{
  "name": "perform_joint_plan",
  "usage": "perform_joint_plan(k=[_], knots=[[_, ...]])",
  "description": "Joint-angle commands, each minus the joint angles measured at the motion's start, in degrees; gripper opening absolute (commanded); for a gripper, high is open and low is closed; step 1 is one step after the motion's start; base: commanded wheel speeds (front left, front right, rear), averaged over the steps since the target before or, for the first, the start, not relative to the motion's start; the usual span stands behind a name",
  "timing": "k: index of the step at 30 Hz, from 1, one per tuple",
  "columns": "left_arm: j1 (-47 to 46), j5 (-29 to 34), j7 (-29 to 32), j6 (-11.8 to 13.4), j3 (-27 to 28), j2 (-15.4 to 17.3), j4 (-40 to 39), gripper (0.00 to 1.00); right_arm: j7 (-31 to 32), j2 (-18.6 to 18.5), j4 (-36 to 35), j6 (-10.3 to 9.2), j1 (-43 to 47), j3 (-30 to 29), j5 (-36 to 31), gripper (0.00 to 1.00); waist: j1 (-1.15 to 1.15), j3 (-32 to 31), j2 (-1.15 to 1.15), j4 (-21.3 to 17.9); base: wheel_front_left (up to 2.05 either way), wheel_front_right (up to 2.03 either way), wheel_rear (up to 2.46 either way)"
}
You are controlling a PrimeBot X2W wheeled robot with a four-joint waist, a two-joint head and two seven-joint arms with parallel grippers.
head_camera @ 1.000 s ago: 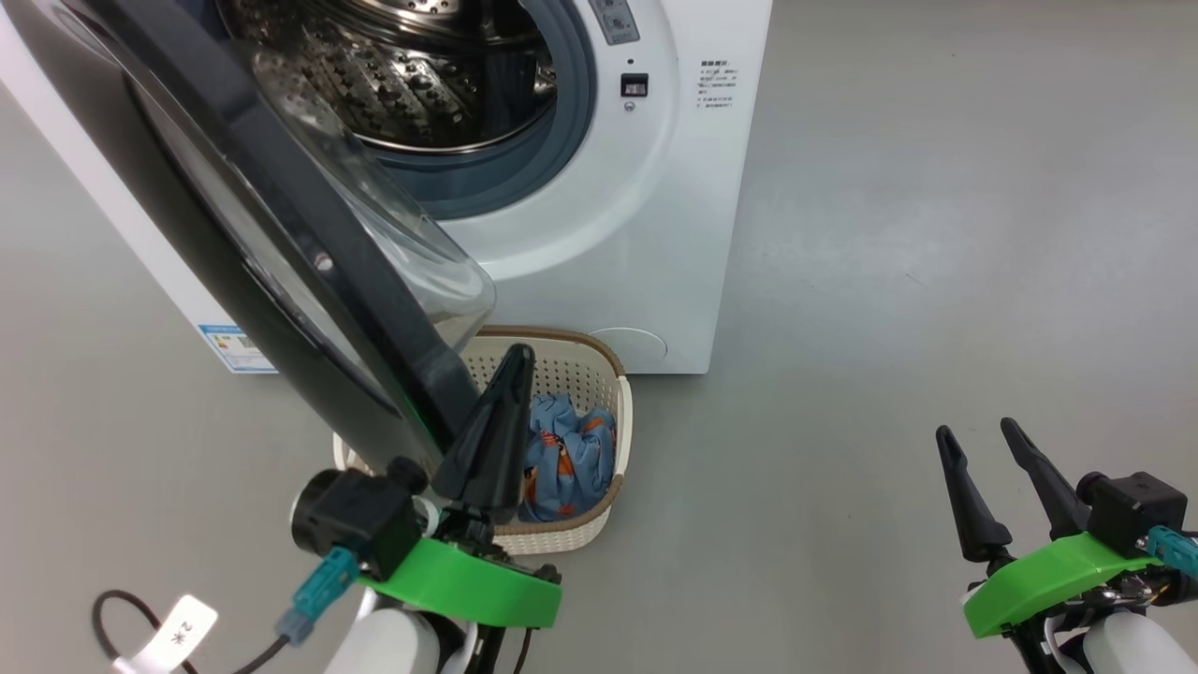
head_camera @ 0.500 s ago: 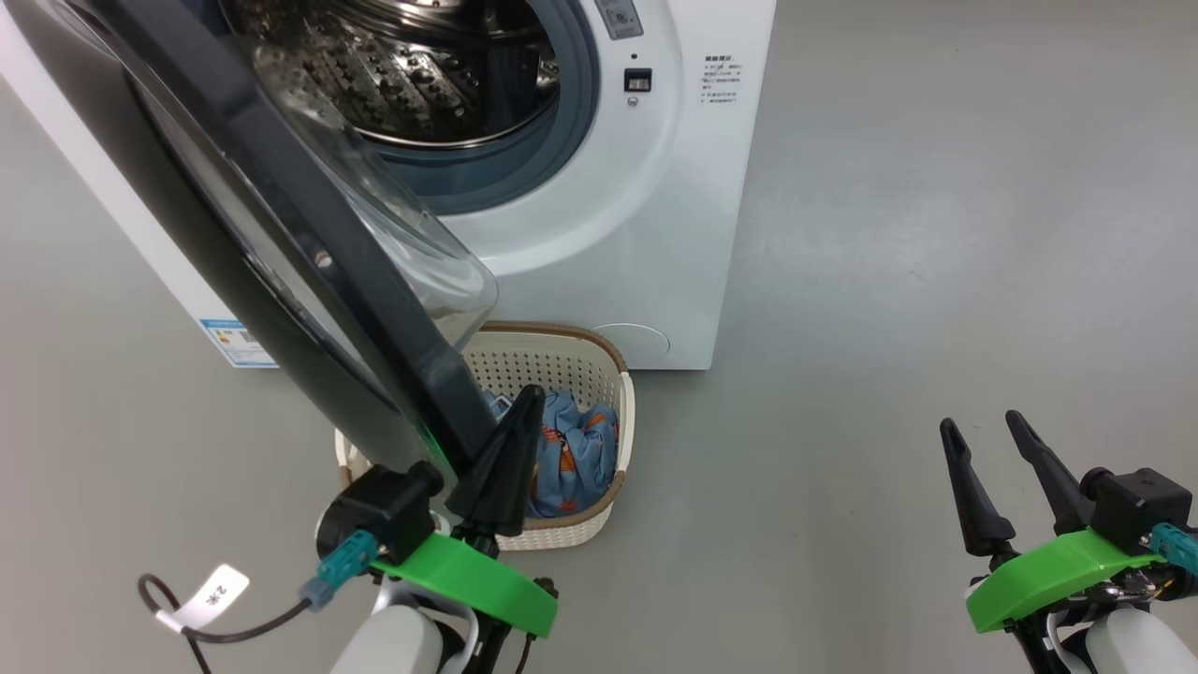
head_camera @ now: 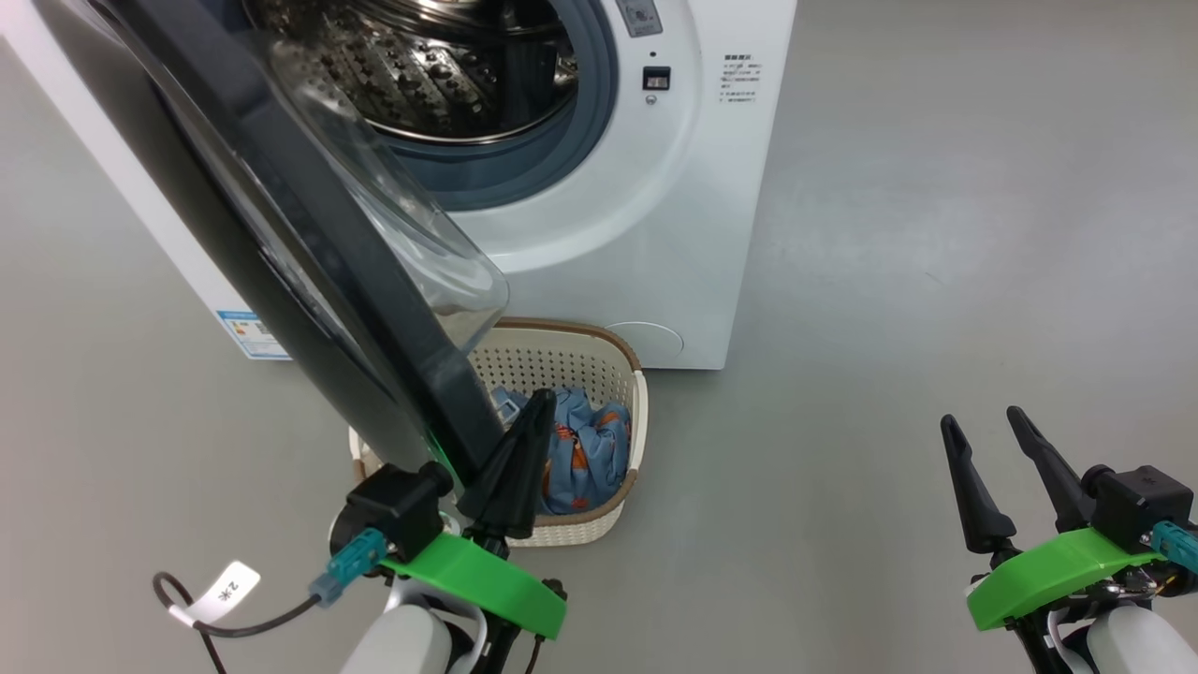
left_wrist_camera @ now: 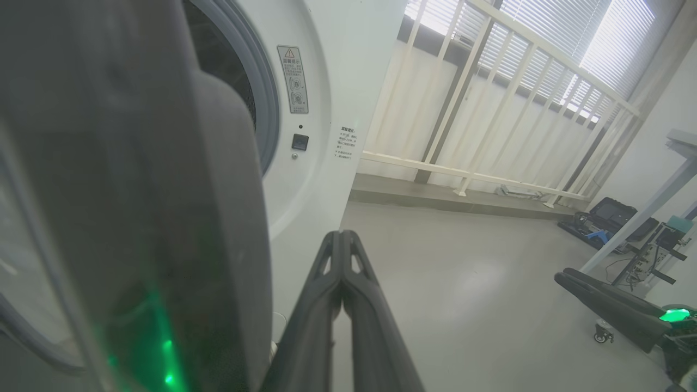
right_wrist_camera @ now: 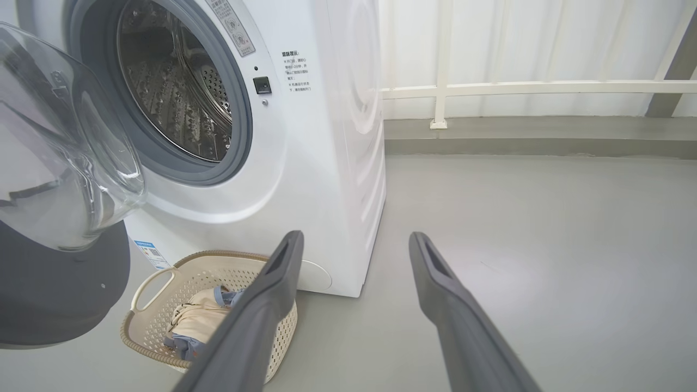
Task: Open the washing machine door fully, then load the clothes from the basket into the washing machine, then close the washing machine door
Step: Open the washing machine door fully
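The washing machine (head_camera: 655,234) stands at the top, its steel drum (head_camera: 449,65) exposed. The washing machine door (head_camera: 309,234) swings out toward me, its glass bowl (head_camera: 421,253) facing the drum and its lower rim over the basket (head_camera: 613,510). Blue clothes (head_camera: 585,449) with orange prints lie in the basket; a cream piece (right_wrist_camera: 196,318) lies there too. My left gripper (head_camera: 541,398) is shut and empty, just right of the door's lower rim (left_wrist_camera: 136,218); I cannot tell if it touches. My right gripper (head_camera: 983,418) is open and empty over bare floor at the lower right.
Grey floor (head_camera: 936,234) spreads to the right of the machine. A white railing (left_wrist_camera: 490,109) and window blinds stand behind it. A dark case and a table leg (left_wrist_camera: 626,218) sit far right. A tagged cable (head_camera: 215,599) hangs off my left wrist.
My shut left gripper has moved down along the door's lower edge. The head view has shifted a little. The right gripper has stayed put.
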Motion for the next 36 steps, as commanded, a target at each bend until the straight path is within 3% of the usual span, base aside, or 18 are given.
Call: perform_joint_plan(k=[1, 19, 36], knots=[[-1.39, -0.21, -0.61, 0.47, 3.39, 1.73, -0.83, 0.00, -0.71, -0.87, -1.51, 0.32, -0.58, 0.87, -0.65, 1.00, 0.00, -0.02, 0.00, 0.25, 0.00, 0.00, 0.00], [3.37, 1.65, -0.62, -0.10, 5.46, 1.80, -3.27, 0.00, -0.71, -1.64, -1.86, 0.32, -0.26, 0.86, -1.14, 1.00, 0.00, -0.52, 0.00, 4.56, 0.00, 0.00, 0.00], [7.31, 1.95, -0.34, 1.23, 6.01, 3.22, -7.01, 0.00, -0.71, -1.91, -1.94, 0.32, 0.45, 0.57, -1.71, 1.00, 0.00, -1.22, 0.00, 10.41, 0.00, 0.00, 0.00]])
